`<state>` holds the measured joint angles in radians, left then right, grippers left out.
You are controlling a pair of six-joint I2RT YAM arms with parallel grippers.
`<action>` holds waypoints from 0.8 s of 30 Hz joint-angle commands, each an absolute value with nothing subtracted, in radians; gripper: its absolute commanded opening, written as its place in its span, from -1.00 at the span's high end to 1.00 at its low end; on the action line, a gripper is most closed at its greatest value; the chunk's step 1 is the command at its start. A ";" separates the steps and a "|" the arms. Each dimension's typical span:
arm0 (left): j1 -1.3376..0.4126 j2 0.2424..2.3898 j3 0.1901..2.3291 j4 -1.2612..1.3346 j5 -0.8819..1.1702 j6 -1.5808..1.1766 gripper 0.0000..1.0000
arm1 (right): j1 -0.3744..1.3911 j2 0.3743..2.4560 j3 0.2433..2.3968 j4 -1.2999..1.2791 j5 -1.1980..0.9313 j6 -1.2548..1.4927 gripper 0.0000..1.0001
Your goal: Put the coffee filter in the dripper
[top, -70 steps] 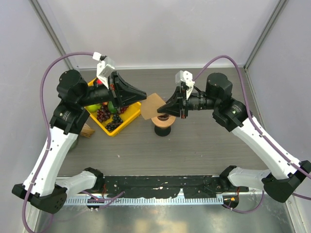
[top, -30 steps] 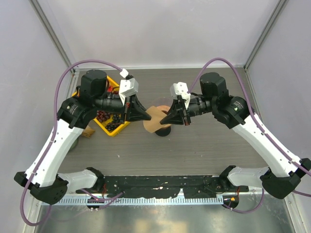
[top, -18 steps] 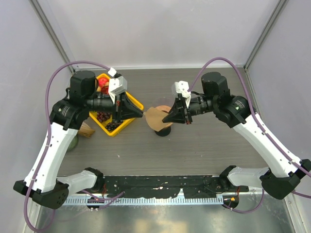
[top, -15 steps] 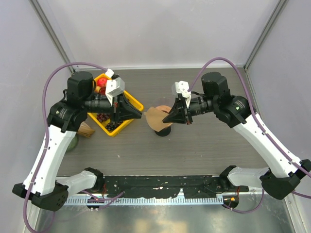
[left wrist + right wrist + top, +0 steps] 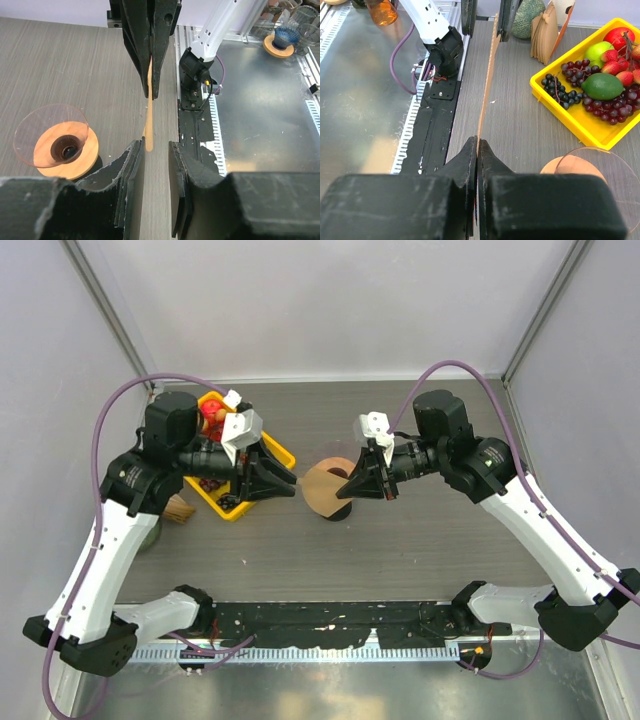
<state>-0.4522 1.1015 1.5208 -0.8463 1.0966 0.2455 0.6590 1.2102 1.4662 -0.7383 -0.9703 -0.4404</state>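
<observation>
The right hand (image 5: 476, 145) is pressed together on the coffee filter (image 5: 487, 85), pinching its right edge and holding it upright in the air. The left hand (image 5: 155, 150) is spread, one finger on each side of the filter's left edge, with gaps showing. Seen from above, the filter hangs over the dripper (image 5: 56, 150), which stands on the desk (image 5: 400, 540), right of a yellow fruit tray (image 5: 560, 117).
</observation>
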 commanded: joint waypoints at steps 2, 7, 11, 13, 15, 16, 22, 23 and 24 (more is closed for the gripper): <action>-0.472 1.095 1.516 -0.810 1.075 0.273 0.35 | 0.666 1.192 1.499 -0.736 -1.003 -0.463 0.90; -0.472 1.101 1.514 -0.808 1.081 0.282 0.50 | 0.669 1.192 1.499 -0.739 -1.005 -0.472 0.89; -0.472 1.115 1.522 -0.814 1.057 0.281 0.53 | 0.676 1.193 1.503 -0.756 -1.003 -0.494 0.90; -0.472 1.118 1.528 -0.819 1.057 0.285 0.53 | 0.678 1.193 1.503 -0.758 -1.002 -0.497 0.90; -0.472 1.120 1.525 -0.807 1.058 0.276 0.53 | 0.680 1.193 1.503 -0.759 -1.003 -0.500 0.89; -0.472 1.123 1.526 -0.804 1.058 0.273 0.53 | 0.678 1.195 1.505 -0.759 -1.003 -0.502 0.89; -0.474 1.129 1.532 -0.804 1.106 0.282 0.59 | 0.683 1.204 1.511 -0.758 -0.997 -0.503 0.90; -0.477 1.129 1.532 -0.804 1.115 0.281 0.59 | 0.683 1.206 1.512 -0.749 -0.994 -0.499 0.89; -0.480 1.129 1.531 -0.802 1.124 0.282 0.59 | 0.683 1.207 1.513 -0.744 -0.991 -0.488 0.90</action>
<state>-0.4698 1.1324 1.5139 -0.8421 1.0683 0.2703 0.6762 1.2106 1.4666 -0.7696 -0.9821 -0.4911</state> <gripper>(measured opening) 0.209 0.058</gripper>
